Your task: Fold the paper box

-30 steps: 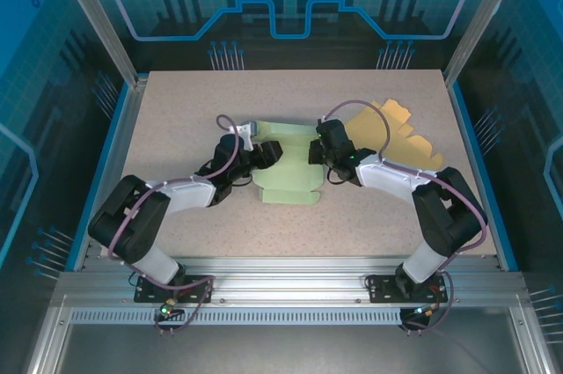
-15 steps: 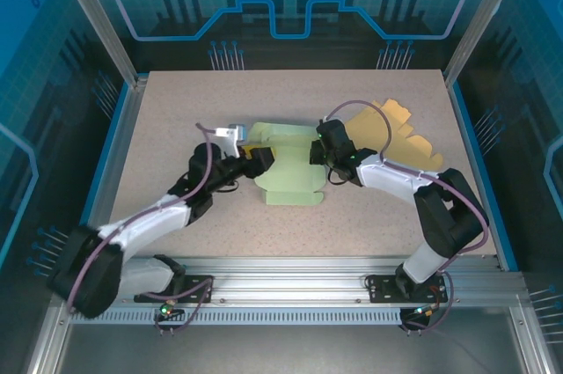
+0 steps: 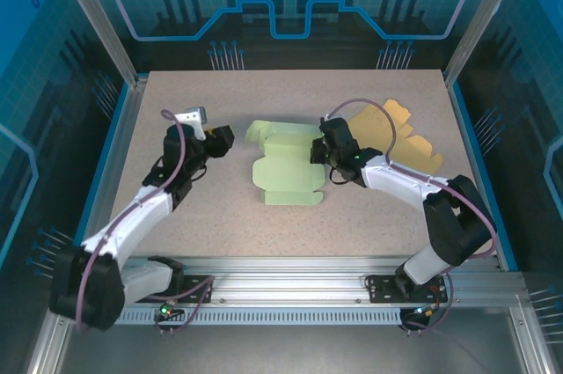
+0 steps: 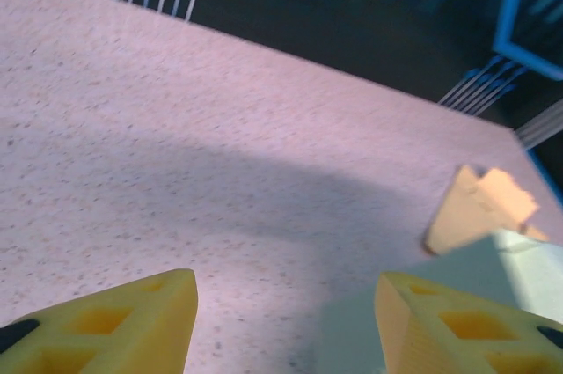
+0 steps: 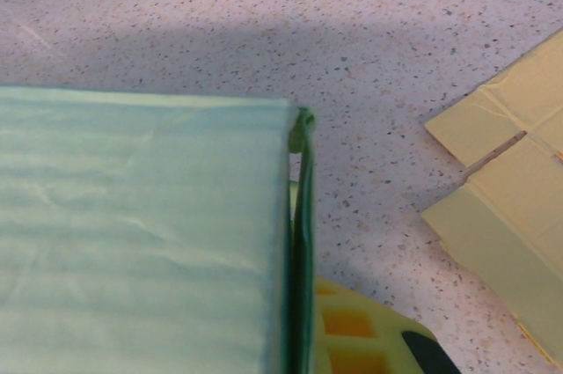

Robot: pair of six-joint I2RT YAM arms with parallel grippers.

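1. While I watch through the overhead camera, the paper box [image 3: 286,170] lies as a pale green sheet near the middle of the table [image 3: 290,92], between the two arms. Most of it looks flat, with a small flap sticking out at its far left corner.
2. I see the left gripper [image 3: 222,138] off to the left of the box, clearly apart from it and over bare tabletop.
3. From the left wrist camera, its two yellow fingers [image 4: 123,317] stand wide apart. Speckled tabletop shows between them, with a bit of the green sheet next to the right-hand finger, and I read this gripper as open and empty. A corner of the green sheet shows at the lower right of that view, beyond the right-hand finger.
4. I find the right gripper [image 3: 317,152] at the right edge of the box, closed and pinching that edge.
5. From the right wrist camera, a broad green panel covers the left side of the view. A thin upright strip of the same paper runs along the panel's right edge and goes down just beside one yellow finger [image 5: 352,330]. The other finger is hidden under the panel, so I cannot place it.
6. A yellow cardboard sheet [image 3: 406,135] lies flat on the table to the right of the box, on the far side of the right arm and not touching the green paper. Slits between its panels show in the right wrist view.
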